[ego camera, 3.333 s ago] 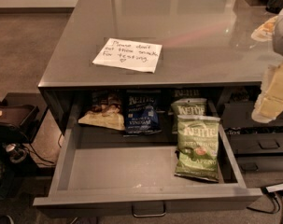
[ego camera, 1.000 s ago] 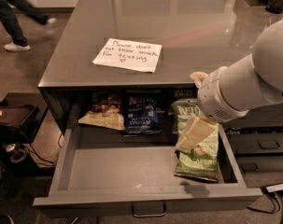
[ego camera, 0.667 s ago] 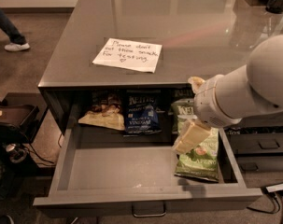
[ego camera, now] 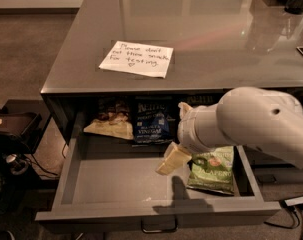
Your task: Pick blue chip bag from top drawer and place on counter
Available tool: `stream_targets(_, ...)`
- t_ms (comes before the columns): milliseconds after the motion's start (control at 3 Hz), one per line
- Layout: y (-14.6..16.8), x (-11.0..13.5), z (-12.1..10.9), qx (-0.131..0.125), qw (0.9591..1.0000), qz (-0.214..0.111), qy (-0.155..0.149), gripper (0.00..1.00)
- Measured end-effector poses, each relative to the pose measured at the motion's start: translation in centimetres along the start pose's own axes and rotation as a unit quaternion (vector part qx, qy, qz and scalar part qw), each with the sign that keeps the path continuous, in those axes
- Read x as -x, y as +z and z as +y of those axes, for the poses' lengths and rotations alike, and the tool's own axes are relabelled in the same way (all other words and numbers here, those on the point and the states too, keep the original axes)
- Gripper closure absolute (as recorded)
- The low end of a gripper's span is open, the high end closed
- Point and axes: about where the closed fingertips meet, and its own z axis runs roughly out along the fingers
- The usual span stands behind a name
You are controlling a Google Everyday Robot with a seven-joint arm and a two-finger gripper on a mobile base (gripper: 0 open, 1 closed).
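The blue chip bag [ego camera: 152, 120] lies at the back of the open top drawer [ego camera: 116, 184], partly under the counter's edge, with white lettering showing. My gripper [ego camera: 173, 159] hangs inside the drawer, just right of and in front of the blue bag, not touching it. The white arm [ego camera: 251, 124] reaches in from the right and hides part of the drawer's back right. The glossy grey counter [ego camera: 206, 34] carries a white handwritten note [ego camera: 137, 59].
A tan and brown snack bag [ego camera: 110, 121] lies left of the blue bag. A green chip bag [ego camera: 213, 170] lies at the drawer's right, partly under my arm. The drawer's pull handle [ego camera: 158, 228] is at the front. Cables and dark gear [ego camera: 11, 144] sit on the floor at left.
My arm has swung left and lower into the drawer, off the green bags and toward the blue bag. The person at the upper left has left the view.
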Motion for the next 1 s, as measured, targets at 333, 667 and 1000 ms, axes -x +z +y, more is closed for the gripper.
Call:
stream_targets(333,4.5,0.3,0.2,-0.001,0.9993,-0.007,0.036,0.0)
stream_targets(667,9.2,0.1,-0.5,0.003,0.9963,-0.013,0.084,0.0)
stream_targets(1000,9.3,0.1,-0.5,0.003,0.9963,-0.013,0.084,0.0)
